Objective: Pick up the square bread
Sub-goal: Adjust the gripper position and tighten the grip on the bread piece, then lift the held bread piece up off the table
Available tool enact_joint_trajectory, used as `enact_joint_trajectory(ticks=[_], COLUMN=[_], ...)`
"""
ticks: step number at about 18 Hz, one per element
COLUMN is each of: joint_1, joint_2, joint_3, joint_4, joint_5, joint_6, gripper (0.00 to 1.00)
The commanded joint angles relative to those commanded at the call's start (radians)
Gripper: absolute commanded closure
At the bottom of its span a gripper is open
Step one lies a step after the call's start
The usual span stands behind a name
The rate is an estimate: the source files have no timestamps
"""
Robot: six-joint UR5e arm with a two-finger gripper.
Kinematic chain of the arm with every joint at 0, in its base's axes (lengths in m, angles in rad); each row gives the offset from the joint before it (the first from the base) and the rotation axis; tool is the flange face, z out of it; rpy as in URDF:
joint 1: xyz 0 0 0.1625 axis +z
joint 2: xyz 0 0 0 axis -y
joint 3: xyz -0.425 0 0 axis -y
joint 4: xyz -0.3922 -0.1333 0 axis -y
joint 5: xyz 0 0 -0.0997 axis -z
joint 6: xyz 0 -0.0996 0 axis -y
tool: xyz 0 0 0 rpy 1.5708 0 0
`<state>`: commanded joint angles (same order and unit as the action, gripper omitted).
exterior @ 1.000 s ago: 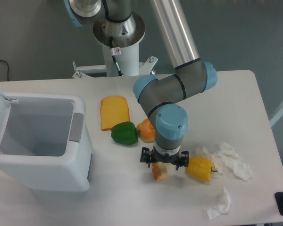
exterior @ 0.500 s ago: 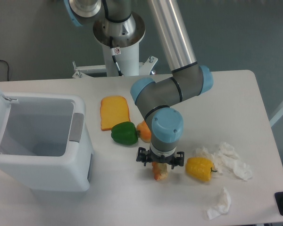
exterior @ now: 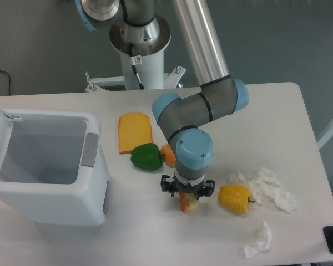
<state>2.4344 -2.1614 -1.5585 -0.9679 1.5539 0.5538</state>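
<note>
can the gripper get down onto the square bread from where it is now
Probably yes. The bread lies flat with nothing on it; only the green pepper touches its near edge. But the gripper sits at another food piece, jaws visible.

A white table (exterior: 277, 116) with rounded corners stands before a plain grey-blue wall (exterior: 288, 39). A black cable (exterior: 1, 76) loops against the wall at far left. The light is even and soft, throwing only faint shadows on the tabletop.
</note>
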Motion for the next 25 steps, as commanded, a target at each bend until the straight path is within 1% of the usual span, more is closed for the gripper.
enact_joint_trajectory(ticks=[3,6,8,9,10,12,16,19,22,25], joint_1=[0.002,0.002,0.002,0.003,0.003,0.003,0.002,0.003,0.003,0.015], joint_2=[0.005,0.011,0.015,0.021,0.026,0.034,0.072,0.126,0.176,0.218], joint_3=[0.003,0.011,0.011,0.011,0.011,0.014,0.054,0.075,0.095,0.095], joint_4=[-0.002,-0.003,-0.005,-0.005,-0.006,-0.005,-0.006,-0.006,-0.005,-0.008], joint_5=[0.002,0.002,0.0,0.0,0.0,0.0,-0.002,-0.003,-0.005,-0.015], joint_6=[0.003,0.041,0.069,0.083,0.084,0.087,0.144,0.265,0.377,0.436], gripper=[0.54,0.67,0.68,0.7,0.75,0.75,0.74,0.71,0.7,0.7])
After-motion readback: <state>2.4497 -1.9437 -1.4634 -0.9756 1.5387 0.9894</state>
